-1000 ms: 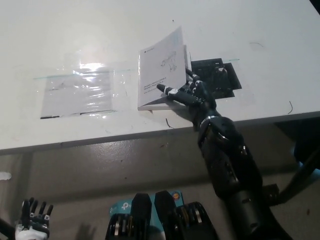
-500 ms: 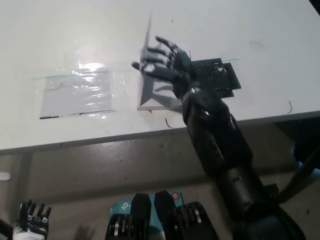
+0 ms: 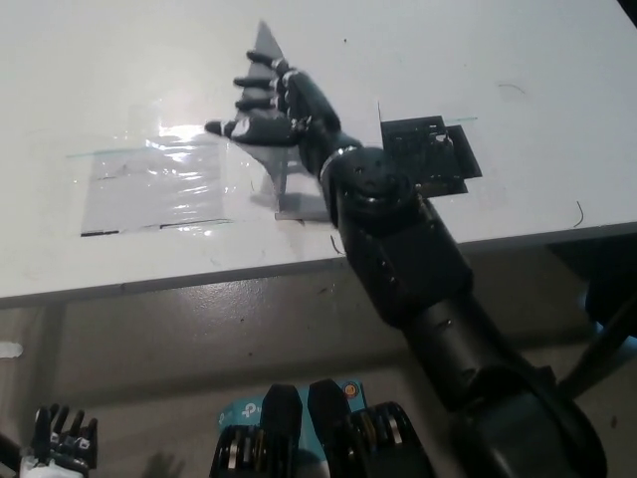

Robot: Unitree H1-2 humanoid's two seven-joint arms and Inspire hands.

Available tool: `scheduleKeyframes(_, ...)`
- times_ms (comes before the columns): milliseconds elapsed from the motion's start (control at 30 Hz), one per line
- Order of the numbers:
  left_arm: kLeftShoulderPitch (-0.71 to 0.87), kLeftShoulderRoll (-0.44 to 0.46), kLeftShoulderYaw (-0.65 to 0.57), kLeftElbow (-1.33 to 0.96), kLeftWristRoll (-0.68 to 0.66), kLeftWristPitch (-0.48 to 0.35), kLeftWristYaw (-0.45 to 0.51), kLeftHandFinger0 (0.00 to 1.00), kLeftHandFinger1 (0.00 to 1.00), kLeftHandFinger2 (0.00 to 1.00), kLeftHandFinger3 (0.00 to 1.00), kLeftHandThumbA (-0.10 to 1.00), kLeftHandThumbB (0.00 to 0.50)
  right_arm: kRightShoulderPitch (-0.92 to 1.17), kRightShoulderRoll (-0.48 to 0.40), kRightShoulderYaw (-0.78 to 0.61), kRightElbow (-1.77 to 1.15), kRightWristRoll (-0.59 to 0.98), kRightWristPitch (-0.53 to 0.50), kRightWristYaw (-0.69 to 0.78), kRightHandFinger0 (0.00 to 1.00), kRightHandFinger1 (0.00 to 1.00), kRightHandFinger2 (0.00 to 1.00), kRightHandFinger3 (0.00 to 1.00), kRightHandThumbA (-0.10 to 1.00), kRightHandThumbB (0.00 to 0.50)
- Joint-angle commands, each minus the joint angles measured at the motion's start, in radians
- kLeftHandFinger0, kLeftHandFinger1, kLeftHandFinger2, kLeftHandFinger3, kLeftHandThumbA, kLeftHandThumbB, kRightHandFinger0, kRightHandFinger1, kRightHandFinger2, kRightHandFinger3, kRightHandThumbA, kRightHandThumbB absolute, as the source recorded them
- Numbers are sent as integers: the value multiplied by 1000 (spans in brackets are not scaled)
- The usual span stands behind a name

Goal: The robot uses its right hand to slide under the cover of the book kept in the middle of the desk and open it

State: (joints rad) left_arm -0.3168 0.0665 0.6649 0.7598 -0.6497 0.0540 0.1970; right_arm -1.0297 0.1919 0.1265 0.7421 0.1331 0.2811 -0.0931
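A white book (image 3: 296,191) lies in the middle of the white desk (image 3: 498,60). Its cover (image 3: 265,42) stands lifted and swung over to the left, showing as a grey wedge behind my black right hand (image 3: 267,104). That hand is open, fingers spread and pointing left, pressed against the underside of the raised cover above the book's left half. My right arm crosses the book's lower right part and hides it. My white left hand (image 3: 62,443) rests low at the bottom left, below the desk's front edge.
A clear plastic sheet (image 3: 154,179) lies flat on the desk left of the book. A black printed square (image 3: 428,151) lies just right of the book. The desk's front edge (image 3: 199,277) runs across the picture's middle.
My right hand has swept up and to the left, from the book's right edge to over its left side, carrying the cover from partly raised to past upright. The left hand shifted slightly.
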Motion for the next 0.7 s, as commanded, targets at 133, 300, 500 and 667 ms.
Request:
scheduleKeyframes(133,-38,25,-36,-4,31,-5,9,566,609,663,722,929,236,44,41,-23,71,-22,-98,20,478,669,775,915,1000,182)
scheduleKeyframes(300,-49,29,-54,-17,39,10,21,549,596,694,750,930,178,83,45,-43,95,-20,-122,17,495,684,777,932,1000,167)
scheduleKeyframes(500,-53,31,-61,-17,41,12,33,524,613,708,746,915,165,99,54,-62,127,-19,-148,20,496,673,758,949,1000,156)
scheduleKeyframes(667,-61,30,-56,-5,33,12,29,538,594,655,721,879,178,85,52,-65,168,-26,-176,21,506,688,766,954,1000,164)
